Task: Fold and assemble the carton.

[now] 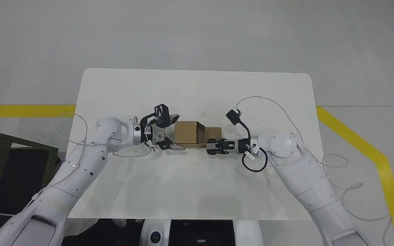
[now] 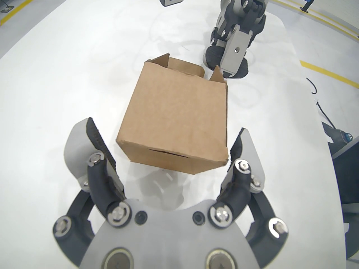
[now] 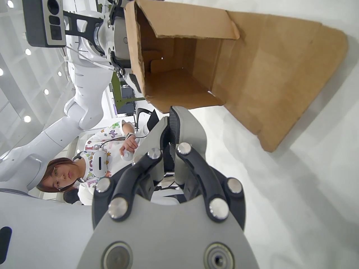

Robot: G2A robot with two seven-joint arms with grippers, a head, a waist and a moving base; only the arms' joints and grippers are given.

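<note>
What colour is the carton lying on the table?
The carton is plain brown cardboard; the left wrist view shows it best.

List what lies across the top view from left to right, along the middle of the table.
left gripper → carton → right gripper

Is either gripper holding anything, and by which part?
Nothing is held: left gripper open around the closed end of the carton; right gripper shut, empty, at its open end.
</note>
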